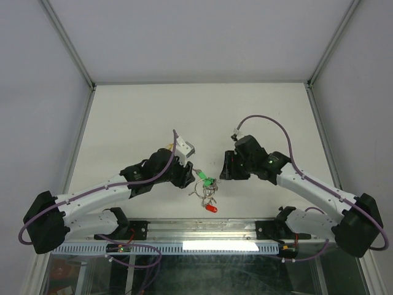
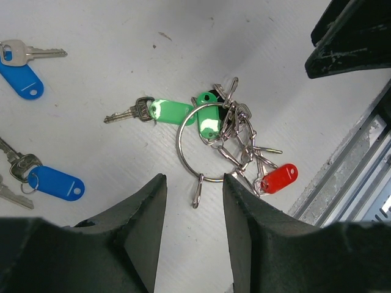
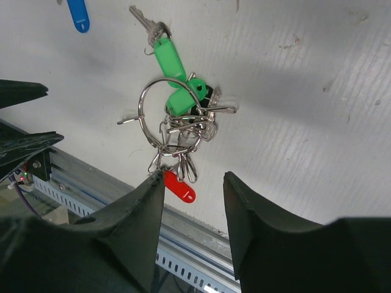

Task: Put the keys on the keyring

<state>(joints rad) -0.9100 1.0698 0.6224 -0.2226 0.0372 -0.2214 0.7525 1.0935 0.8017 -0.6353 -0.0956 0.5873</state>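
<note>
At the 6 o'clock edge of the table, the keyring lies flat between both arms, bunched with a red-capped key and smaller rings. The left gripper hovers over it, jaws apart and empty. The right gripper hovers likewise, jaws apart and holding nothing. A green-capped key lies across the wire at 12 o'clock; whether it is threaded cannot be told. Two blue-capped keys lie loose toward 9 o'clock. Judged step: setting up the next threading. Next move calls for one gripper steadying the ring while the other fetches a loose key. No container is in view.
</note>
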